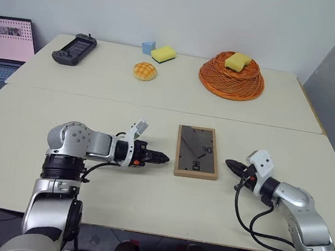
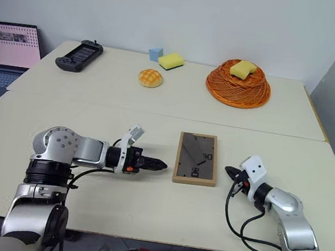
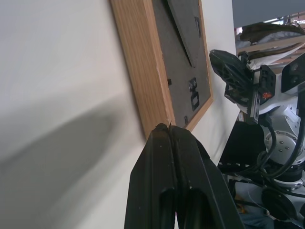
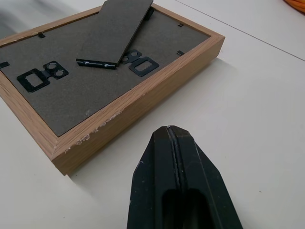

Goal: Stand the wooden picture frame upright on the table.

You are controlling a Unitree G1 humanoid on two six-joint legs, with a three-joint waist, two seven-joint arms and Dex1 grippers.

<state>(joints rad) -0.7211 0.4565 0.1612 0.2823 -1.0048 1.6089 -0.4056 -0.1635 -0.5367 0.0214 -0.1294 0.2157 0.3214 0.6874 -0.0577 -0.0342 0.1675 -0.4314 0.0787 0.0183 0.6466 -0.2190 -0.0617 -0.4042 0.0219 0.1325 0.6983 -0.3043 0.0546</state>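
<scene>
The wooden picture frame (image 1: 198, 152) lies flat on the table (image 1: 148, 184), back panel up, with its dark stand flap (image 4: 114, 31) raised a little off the panel. My left gripper (image 1: 164, 159) is shut and empty, its tip pointing at the frame's left edge from just beside it. On the other side my right gripper (image 1: 229, 164) is also shut and empty, a short gap from the frame's right edge. The right wrist view shows the frame's near corner (image 4: 59, 155) close ahead of the fingertips.
On the far slab sit an orange woven basket (image 1: 231, 78) holding a yellow sponge (image 1: 238, 61), another yellow sponge (image 1: 163, 54), a blue block (image 1: 148, 47), a bun (image 1: 145, 71) and a black game controller (image 1: 74, 49). A laptop (image 1: 4, 50) stands at the far left.
</scene>
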